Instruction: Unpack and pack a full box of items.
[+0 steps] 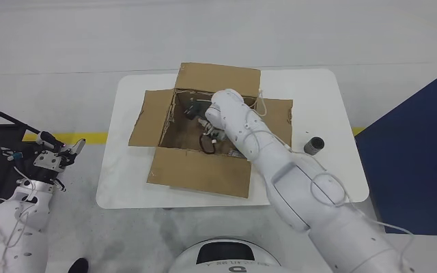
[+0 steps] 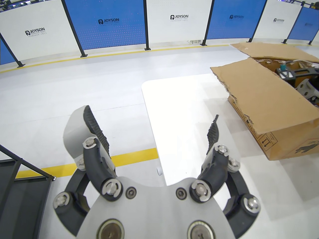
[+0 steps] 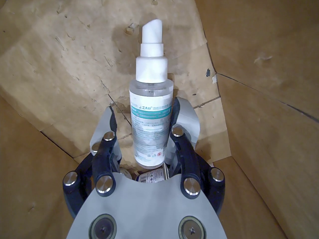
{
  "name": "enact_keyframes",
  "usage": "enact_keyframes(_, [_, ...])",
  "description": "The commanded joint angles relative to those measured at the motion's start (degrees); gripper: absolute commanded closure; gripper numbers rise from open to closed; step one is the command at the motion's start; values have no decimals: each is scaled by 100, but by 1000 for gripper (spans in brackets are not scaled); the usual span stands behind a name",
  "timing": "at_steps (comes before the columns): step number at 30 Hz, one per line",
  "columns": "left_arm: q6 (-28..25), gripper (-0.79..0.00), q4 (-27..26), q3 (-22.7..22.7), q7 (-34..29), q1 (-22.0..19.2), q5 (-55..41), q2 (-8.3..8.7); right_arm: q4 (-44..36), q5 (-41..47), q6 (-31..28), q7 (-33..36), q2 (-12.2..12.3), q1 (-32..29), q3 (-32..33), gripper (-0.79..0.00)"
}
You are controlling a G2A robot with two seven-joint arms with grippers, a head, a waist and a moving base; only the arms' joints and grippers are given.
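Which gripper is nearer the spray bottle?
Right. The right gripper straddles the spray bottle inside the cardboard box; the left gripper hangs open beyond the table edge, well away.

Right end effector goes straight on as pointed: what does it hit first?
The spray bottle sits between the right end effector's open fingers; beyond it, likely the cardboard box's inner face. Depth unclear.

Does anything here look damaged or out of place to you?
The brown cardboard box looks battered: one open flap has a ragged, torn edge, and its inner surface is scuffed, with a darker stain beside the white nozzle of the clear spray bottle.
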Motion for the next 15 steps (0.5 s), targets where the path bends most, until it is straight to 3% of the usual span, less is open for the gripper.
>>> enact_keyframes(1, [0, -785, 0, 0, 0, 0, 0, 0, 74, 2, -5, -23, -36, 36, -32, -129])
enact_keyframes(2, [0, -785, 0, 0, 0, 0, 0, 0, 114, 2, -10, -32, -53, 53, -48, -40])
enact_keyframes(3, [0, -785, 0, 0, 0, 0, 0, 0, 154, 2, 7, -30, -70, 69, -62, 0])
enact_keyframes(15, [0, -785, 0, 0, 0, 0, 0, 0, -68, -163, 502, -546, -175, 107, -211, 0])
